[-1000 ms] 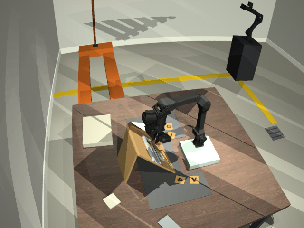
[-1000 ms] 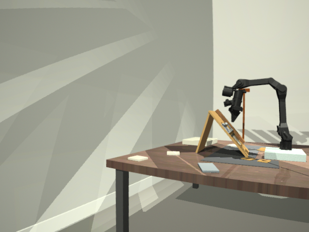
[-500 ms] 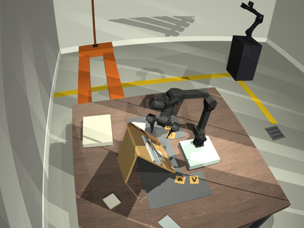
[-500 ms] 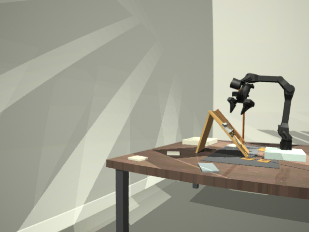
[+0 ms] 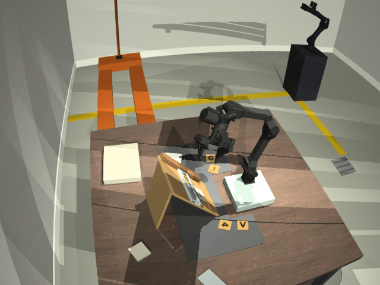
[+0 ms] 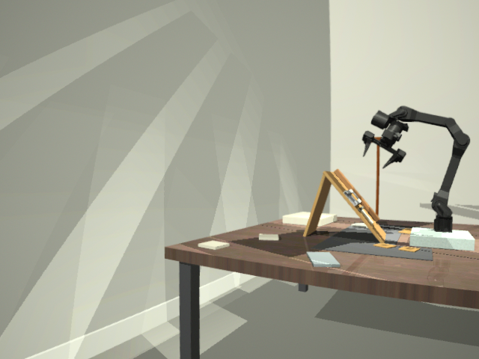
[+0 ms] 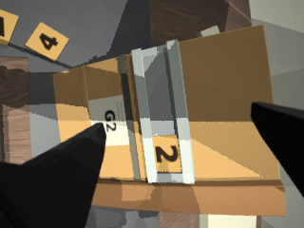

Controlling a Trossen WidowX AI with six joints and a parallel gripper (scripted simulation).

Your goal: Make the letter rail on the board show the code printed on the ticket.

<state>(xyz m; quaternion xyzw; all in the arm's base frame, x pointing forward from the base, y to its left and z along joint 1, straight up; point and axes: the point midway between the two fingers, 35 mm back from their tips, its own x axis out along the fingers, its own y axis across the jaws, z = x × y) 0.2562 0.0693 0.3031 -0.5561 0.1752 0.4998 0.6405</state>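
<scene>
My gripper point(image 5: 208, 160) point(image 6: 373, 161) point(image 7: 178, 120) is wide open and empty, above the tilted wooden board point(image 5: 158, 196) point(image 6: 317, 209) point(image 7: 228, 81). In the wrist view the rail point(image 7: 179, 95) holds a 2 tile point(image 7: 166, 153) near its end beside the brown side strip; the rest of the channel shows no tile. The ticket point(image 7: 99, 110) on the board reads G2. A G tile point(image 5: 210, 158) and a tile like J or I point(image 5: 214, 168) lie behind the board in the top view. A 4 tile point(image 5: 224, 224) point(image 7: 47, 42) and a V tile point(image 5: 242, 224) point(image 7: 4, 26) lie at its other side.
A cream box point(image 5: 121, 162) point(image 6: 307, 217) stands beyond the board. A small cream block point(image 5: 139, 251) and a pale blue-grey plate point(image 5: 211, 277) point(image 6: 323, 259) lie toward the front. The arm stands on a pale base block point(image 5: 250, 195) point(image 6: 441, 239).
</scene>
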